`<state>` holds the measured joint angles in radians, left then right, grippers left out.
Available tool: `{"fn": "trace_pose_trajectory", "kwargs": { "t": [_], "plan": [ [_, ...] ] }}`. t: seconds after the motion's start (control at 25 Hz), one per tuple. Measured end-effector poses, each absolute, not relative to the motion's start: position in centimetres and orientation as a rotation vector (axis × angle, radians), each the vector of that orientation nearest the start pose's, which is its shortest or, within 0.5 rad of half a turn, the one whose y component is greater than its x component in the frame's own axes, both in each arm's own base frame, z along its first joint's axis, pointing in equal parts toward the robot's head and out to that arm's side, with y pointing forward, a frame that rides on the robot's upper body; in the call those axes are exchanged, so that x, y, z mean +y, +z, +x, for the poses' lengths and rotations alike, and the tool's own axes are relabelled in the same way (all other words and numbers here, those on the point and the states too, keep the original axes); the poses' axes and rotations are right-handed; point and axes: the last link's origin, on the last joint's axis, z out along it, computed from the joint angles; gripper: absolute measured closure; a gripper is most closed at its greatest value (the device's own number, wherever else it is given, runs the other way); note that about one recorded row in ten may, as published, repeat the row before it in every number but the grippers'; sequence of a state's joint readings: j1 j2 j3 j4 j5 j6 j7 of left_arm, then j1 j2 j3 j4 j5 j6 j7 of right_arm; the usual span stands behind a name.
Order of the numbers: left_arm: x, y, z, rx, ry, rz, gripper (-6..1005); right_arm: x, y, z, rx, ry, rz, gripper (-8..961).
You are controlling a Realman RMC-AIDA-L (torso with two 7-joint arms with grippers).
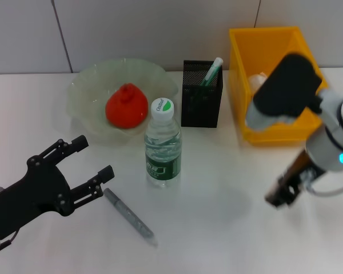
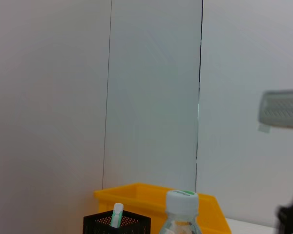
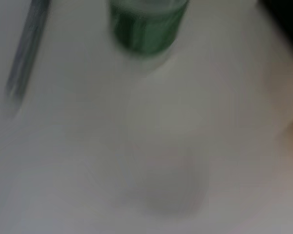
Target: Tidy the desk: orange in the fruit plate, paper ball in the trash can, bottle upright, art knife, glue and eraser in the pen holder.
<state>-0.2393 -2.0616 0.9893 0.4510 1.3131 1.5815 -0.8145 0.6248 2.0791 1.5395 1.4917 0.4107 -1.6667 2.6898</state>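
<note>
Orange (image 1: 126, 106): seen in fruit plate (image 1: 86, 91), upper left. Bottle (image 1: 163, 142): stood upright, centre. Knife (image 1: 129, 216): laid lower centre-left, beside left gripper (image 1: 94, 162), spread wide, empty. Pen holder (image 1: 201, 103): upper centre. Trash can (image 1: 240, 85): upper right. Right gripper (image 1: 281, 197): lower right; opening cannot be told.

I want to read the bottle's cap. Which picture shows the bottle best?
The head view: the whole bottle stands upright on the table, cap and green label both clear. The left wrist view catches only its cap and neck at the edge. The right wrist view shows just a blurry bit of its green label.
</note>
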Motion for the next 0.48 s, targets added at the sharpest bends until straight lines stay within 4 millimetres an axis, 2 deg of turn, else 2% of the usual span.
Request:
{"fn": "trace_pose_trajectory", "kwargs": {
  "t": [0.04,0.12,0.16,0.2,0.24,0.48],
  "plan": [
    [25.9,-0.4,-30.2,-0.353,-1.019,-2.325,173,34.8,-0.5,14.8,0.692,-0.666,-2.527,543],
    [25.9,-0.4,-30.1,-0.352,-1.02,-2.326,173,35.3,-0.2,14.7,0.674,-0.626,-2.517,543],
    [25.9,-0.4,-30.1,-0.352,-1.02,-2.326,173,36.5,0.3,14.2,0.627,-0.537,-2.49,543],
    [25.9,-0.4,-30.1,-0.352,-1.02,-2.326,173,36.5,0.3,14.2,0.627,-0.537,-2.49,543],
    [26.0,-0.4,-30.1,-0.349,-1.019,-2.33,173,37.5,0.7,13.8,0.576,-0.458,-2.461,544],
    [26.0,-0.4,-30.1,-0.348,-1.018,-2.333,174,39.8,1.1,13.1,0.452,-0.292,-2.383,544]
  ]
}}
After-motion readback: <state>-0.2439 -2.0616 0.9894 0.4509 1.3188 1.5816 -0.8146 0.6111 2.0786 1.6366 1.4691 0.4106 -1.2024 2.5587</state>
